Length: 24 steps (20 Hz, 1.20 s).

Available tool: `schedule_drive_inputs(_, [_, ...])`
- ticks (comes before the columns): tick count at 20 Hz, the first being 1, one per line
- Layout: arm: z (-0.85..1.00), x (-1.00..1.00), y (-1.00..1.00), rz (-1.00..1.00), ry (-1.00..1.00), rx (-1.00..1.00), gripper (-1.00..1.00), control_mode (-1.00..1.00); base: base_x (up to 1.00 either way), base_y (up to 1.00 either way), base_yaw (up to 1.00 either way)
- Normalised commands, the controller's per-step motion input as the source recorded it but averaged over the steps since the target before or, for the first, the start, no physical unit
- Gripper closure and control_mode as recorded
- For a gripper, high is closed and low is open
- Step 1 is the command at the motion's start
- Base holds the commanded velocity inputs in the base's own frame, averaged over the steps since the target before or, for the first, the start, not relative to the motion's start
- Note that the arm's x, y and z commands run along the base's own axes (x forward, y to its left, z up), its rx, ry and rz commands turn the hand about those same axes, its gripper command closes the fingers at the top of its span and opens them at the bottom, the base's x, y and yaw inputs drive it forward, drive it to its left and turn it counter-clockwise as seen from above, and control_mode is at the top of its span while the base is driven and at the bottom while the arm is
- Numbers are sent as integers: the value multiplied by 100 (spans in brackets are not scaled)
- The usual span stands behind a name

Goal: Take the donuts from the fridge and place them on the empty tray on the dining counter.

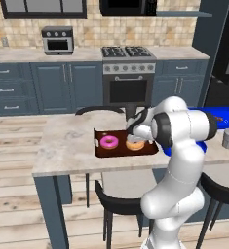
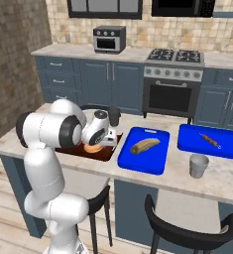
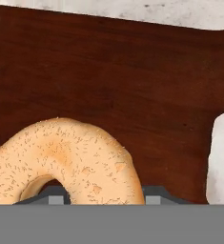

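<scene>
The dining counter (image 1: 67, 146) is seen across the middle of both base views, its beige marble-look top carried on blue-grey legs, with black stools (image 1: 118, 204) tucked beneath. Behind it, the wall cabinets (image 1: 52, 85) with a stove (image 1: 128, 73) and a toaster oven (image 1: 58, 40) are seen, and part of the black fridge (image 1: 228, 53) is seen at the right edge of the left base view. On the counter, two bright blue trays (image 2: 143, 150) are laid side by side, a bread-like loaf (image 2: 144, 145) on the nearer one, and a grey cup (image 2: 199, 165) is stood near the counter's edge. The dark brown tray (image 1: 104, 151) is set on the counter beside the nearer blue tray. The pink-frosted donut (image 1: 109, 142) is lain on the tray floor. The orange-tan donut (image 3: 61, 159) is positioned next to it over the tray, directly below the gripper (image 1: 134, 138). In the hand view, the fingers (image 3: 154, 193) are seen closed against this donut's ring, one on its outer side and one within the hole; whether it touches the tray floor cannot be told.
</scene>
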Motion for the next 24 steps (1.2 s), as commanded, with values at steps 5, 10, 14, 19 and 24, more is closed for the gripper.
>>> schedule_drive_inputs(5, [0, 30, 0, 1, -2, 0, 100, -100, 0, 0, 0])
schedule_drive_inputs(10, [-4, 17, 0, 1, 0, 0, -100, -100, 0, 0, 0])
schedule_drive_inputs(14, [-1, 1, 0, 0, 0, 0, -100, -100, 0, 0, 0])
schedule_drive_inputs(19, [16, -8, 0, 0, 0, -1, -100, -100, 0, 0, 0])
schedule_drive_inputs(24, [50, -20, 0, 0, 0, -3, -100, -100, 0, 0, 0])
